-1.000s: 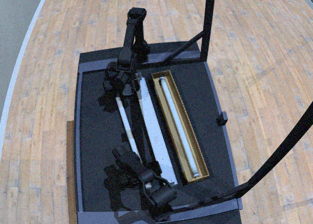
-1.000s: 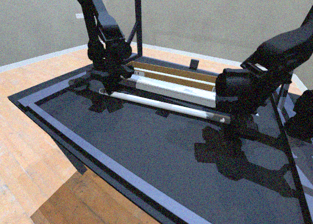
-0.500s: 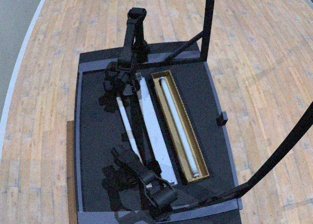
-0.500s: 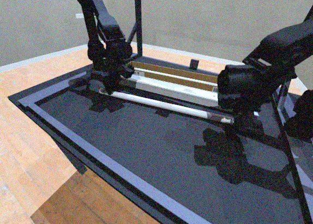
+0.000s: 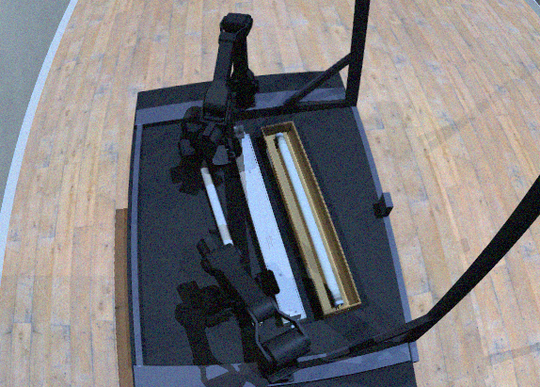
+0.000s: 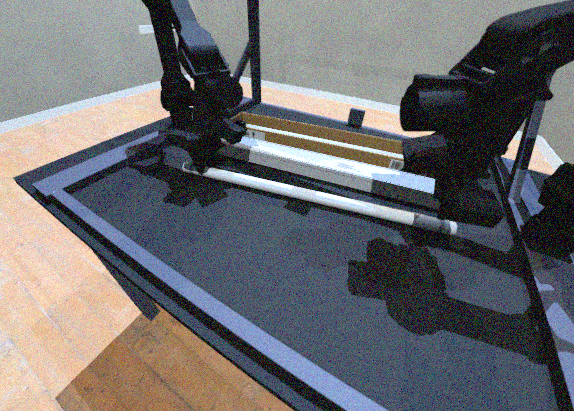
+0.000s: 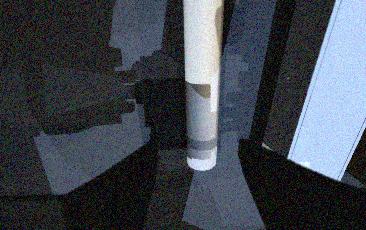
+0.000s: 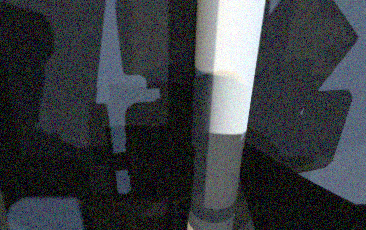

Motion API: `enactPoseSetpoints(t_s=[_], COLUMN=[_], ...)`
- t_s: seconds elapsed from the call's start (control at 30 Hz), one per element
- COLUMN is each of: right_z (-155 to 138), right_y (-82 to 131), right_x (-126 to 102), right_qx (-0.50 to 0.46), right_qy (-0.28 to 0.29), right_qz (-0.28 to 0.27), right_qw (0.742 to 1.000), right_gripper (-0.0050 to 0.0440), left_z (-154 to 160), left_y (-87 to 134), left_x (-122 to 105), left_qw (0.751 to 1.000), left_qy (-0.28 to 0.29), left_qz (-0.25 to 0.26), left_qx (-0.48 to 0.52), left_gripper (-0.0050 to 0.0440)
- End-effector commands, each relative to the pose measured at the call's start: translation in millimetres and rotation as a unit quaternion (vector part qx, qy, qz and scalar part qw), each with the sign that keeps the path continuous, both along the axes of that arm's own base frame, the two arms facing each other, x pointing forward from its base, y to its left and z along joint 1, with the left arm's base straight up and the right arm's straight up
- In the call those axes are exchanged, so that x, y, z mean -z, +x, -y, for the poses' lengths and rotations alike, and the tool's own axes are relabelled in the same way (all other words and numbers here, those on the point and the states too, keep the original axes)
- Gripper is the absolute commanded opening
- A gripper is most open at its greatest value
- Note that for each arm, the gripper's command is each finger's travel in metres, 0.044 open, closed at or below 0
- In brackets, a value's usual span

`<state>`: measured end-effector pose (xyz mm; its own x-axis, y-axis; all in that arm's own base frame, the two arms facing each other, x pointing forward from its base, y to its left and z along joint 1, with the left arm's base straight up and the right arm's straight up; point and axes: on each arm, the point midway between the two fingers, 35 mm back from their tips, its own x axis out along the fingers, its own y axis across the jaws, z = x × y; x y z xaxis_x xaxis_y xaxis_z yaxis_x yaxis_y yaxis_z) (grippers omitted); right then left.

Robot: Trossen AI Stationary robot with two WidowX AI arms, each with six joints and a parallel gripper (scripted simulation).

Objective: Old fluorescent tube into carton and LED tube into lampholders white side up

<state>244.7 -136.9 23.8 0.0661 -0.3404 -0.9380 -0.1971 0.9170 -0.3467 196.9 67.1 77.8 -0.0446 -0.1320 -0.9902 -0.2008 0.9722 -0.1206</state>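
Well, from the top, the old fluorescent tube (image 5: 306,203) (image 6: 327,141) lies lengthwise inside the carton (image 5: 277,170) (image 6: 300,125). The light fixture (image 5: 270,232) (image 6: 345,166) (image 7: 336,90) runs between that carton and the LED tube (image 5: 216,205) (image 6: 310,196) (image 7: 202,50) (image 8: 229,100), which is outside the fixture. The right gripper (image 5: 207,152) (image 6: 200,161) (image 8: 215,150) is at the LED tube's upper end in the picture, and the left gripper (image 5: 216,252) (image 6: 445,201) (image 7: 197,147) is over its lower end, hiding it.

In the exterior view, the LED tube stretches in front of the fixture. Its far end reaches the right gripper; its near end shows bare just below the left gripper. Whether the tube touches the bench (image 6: 280,271) is hard to tell.

From the left wrist, the LED tube's end sits between the left gripper's fingers, which stand part-way open and don't grip it. The fixture is off to the picture's right.

From the right wrist, the LED tube runs between the right gripper's fingers, open around it near the end, with a bright white face in view.
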Motion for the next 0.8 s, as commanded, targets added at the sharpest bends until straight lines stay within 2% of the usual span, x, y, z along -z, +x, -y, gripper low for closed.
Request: enactPoseSetpoints(t_s=[0.0, 0.1, 0.17, 0.37, 0.57, 0.77], right_z=[3.4, 3.4, 3.4, 3.4, 3.4, 3.4], right_y=[6.1, 6.1, 6.1, 6.1, 6.1, 6.1], right_x=[-9.6, -9.6, -9.6, -9.6, -9.6, -9.6], right_qx=[0.002, 0.002, 0.002, 0.002, 0.002, 0.002], right_qy=[-0.007, -0.007, -0.007, -0.007, -0.007, -0.007], right_qz=[0.016, 0.016, 0.016, 0.016, 0.016, 0.016], right_qw=[1.000, 1.000, 1.000, 1.000, 1.000, 1.000], right_gripper=[0.0075, 0.0075, 0.0075, 0.0075, 0.0075, 0.0075], left_z=[13.4, 22.4, 22.4, 36.1, 29.6, 26.9], left_y=[2.4, 4.9, 4.9, 10.1, 9.0, 8.4], left_x=[10.4, 17.8, 17.8, 27.9, 46.2, 51.8], left_qw=[0.997, 0.989, 0.989, 0.972, 0.970, 0.970], left_qy=[0.074, 0.139, 0.139, 0.236, 0.241, 0.241], left_qz=[-0.034, -0.039, -0.039, -0.016, -0.014, -0.014], left_qx=[0.003, 0.005, 0.005, 0.005, 0.006, 0.004], left_gripper=[0.0230, 0.0230, 0.0230, 0.0230, 0.0230, 0.0230])
